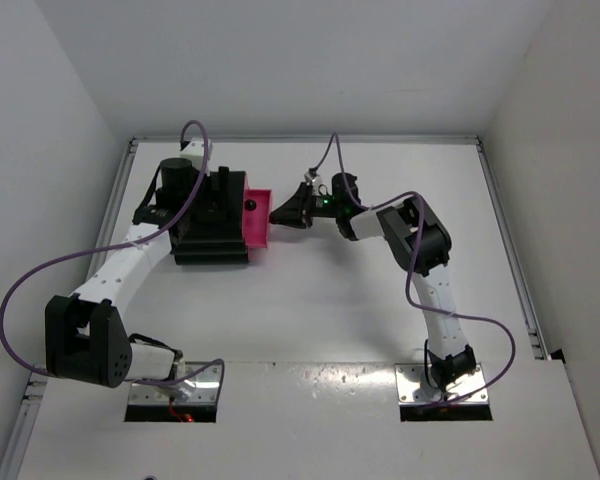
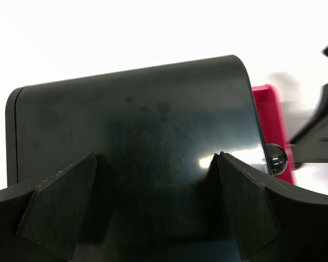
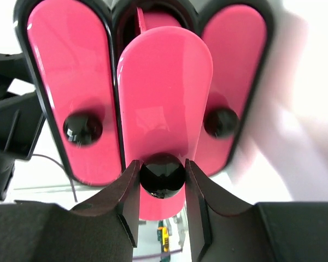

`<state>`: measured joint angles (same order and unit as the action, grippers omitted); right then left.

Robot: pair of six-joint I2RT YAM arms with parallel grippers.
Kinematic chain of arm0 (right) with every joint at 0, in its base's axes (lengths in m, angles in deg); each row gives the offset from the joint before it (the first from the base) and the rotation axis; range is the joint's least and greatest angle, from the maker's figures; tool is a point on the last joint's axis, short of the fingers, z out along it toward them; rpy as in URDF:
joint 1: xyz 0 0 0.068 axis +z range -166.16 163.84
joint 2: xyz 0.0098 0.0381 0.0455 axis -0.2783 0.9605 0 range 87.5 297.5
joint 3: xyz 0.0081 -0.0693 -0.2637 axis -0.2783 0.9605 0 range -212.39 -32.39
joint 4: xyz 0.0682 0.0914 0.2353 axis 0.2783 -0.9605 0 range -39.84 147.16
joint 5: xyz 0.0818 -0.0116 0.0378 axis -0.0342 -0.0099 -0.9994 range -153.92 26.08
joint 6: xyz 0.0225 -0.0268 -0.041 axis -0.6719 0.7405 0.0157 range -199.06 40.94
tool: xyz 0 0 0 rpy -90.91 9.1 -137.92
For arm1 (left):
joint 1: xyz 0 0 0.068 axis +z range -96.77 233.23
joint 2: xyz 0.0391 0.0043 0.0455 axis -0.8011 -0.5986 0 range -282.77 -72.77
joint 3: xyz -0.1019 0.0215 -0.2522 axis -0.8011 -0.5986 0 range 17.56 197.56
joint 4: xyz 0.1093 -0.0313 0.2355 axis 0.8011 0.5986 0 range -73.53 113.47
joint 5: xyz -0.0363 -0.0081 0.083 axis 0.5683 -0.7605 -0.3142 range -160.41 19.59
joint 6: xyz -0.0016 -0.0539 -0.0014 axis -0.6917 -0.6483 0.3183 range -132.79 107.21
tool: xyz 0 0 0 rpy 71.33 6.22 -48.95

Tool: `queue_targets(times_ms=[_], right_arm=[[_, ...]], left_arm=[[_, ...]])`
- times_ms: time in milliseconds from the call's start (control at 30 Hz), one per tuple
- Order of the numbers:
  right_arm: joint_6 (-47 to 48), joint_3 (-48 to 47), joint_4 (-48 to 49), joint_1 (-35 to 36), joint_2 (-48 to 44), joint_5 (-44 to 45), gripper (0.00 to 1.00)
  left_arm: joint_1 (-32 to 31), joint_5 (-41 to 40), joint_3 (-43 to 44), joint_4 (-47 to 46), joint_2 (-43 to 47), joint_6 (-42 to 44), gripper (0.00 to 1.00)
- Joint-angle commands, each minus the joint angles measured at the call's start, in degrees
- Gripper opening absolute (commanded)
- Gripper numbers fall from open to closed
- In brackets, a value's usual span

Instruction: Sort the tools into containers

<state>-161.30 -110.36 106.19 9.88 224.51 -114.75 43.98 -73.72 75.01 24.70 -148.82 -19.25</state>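
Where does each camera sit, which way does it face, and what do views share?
Top external: high behind the robot, looking down at the table; left arm and right arm show.
Left wrist: on the left arm, facing the cabinet's black wall; left gripper open.
Right wrist: facing the drawer fronts; right gripper closed on the middle knob.
Shared: all see the open pink drawer.

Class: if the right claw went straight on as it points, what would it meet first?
The right claw would meet the middle drawer's black knob, already between its fingers, probably then the pink drawer front.
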Motion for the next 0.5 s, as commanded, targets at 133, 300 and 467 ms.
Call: queue_targets(times_ms=[133,300,467], right_arm=[[3.4,8.0,3.1,-4.1,-6.6,-5.2,0.18],[5.2,10.5,3.1,-7.1,-7.8,-5.8,0.16],[5.2,11.0,3.1,-7.1,-7.3,-5.8,0.16]], left_arm=[[0.7,0.3,-2.5,6.8,-1.9,0.7,1.00],[0.7,0.8,-2.5,6.8,-1.9,0.7,1.00],[0.7,0.9,-2.5,6.8,-1.9,0.7,1.00]])
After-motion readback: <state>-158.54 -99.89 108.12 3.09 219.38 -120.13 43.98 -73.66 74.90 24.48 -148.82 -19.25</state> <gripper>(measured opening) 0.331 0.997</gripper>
